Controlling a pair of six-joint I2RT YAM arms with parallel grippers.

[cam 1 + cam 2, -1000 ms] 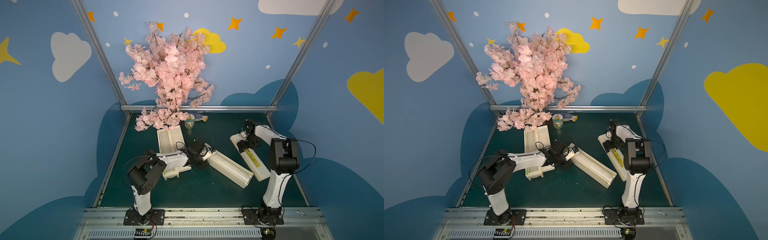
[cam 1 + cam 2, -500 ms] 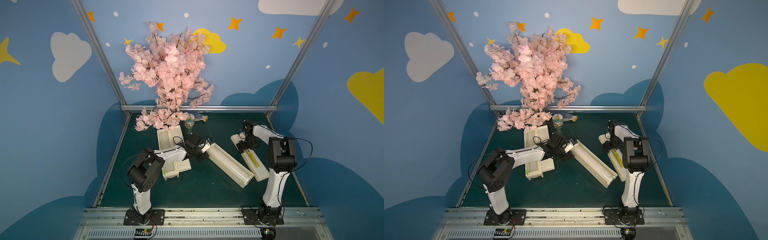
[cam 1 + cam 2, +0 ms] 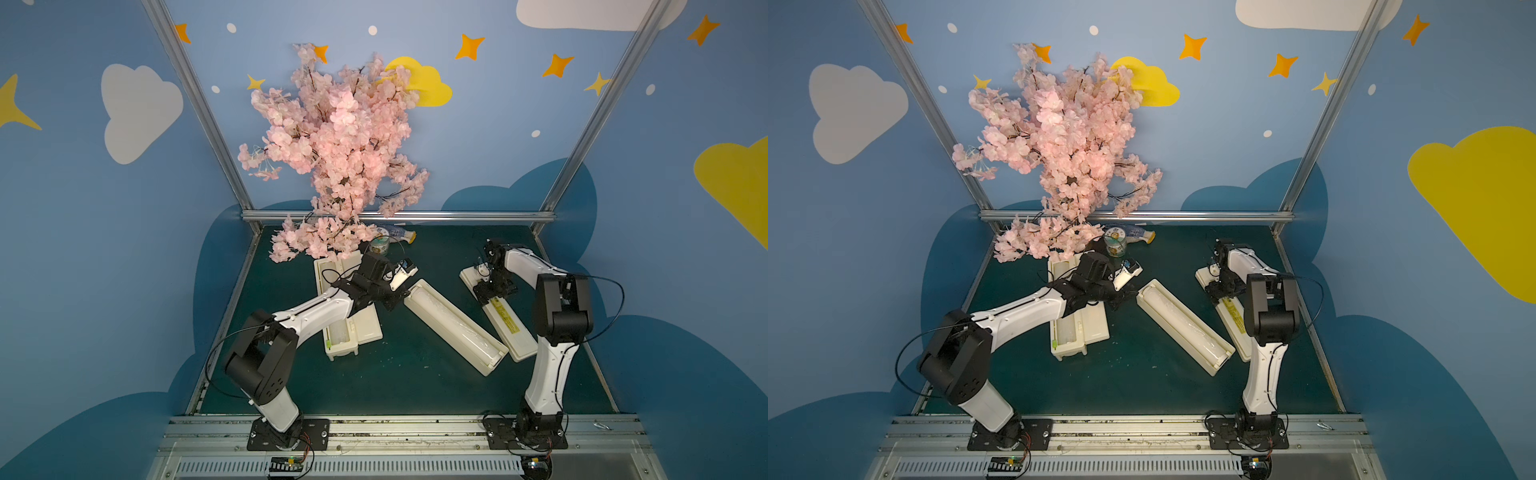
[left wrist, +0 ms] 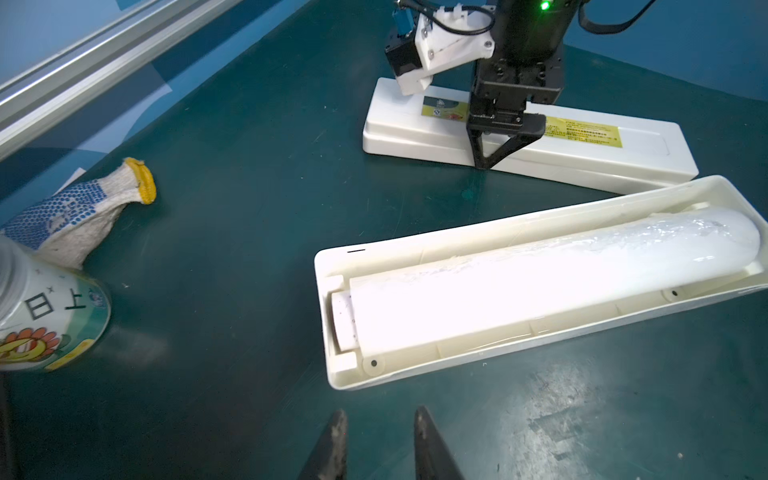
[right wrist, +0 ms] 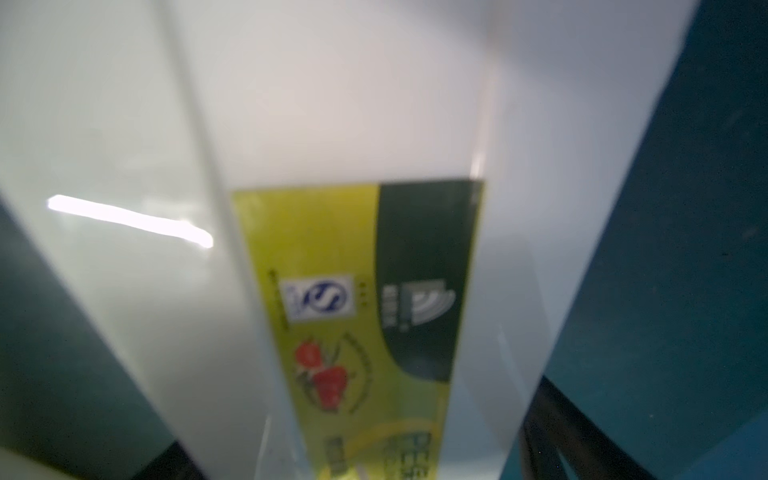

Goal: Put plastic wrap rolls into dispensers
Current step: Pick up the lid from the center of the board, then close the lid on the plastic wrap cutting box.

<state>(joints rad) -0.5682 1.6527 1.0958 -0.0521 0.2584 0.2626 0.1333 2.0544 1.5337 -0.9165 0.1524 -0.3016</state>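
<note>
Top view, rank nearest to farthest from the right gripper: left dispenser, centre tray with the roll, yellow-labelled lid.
1. yellow-labelled lid: right side, directly under the right gripper.
2. centre tray: middle of the table, beside that lid.
3. left dispenser: far left side, beyond the tray.

**Camera Placement: Findings**

Both top views look steeply down from high in front, covering the whole table (image 3: 395, 386). The left wrist view faces low across an open dispenser (image 4: 415, 368) toward the yellow-labelled lid (image 4: 648, 149). The right wrist view sits close above that lid, blurred.
</note>
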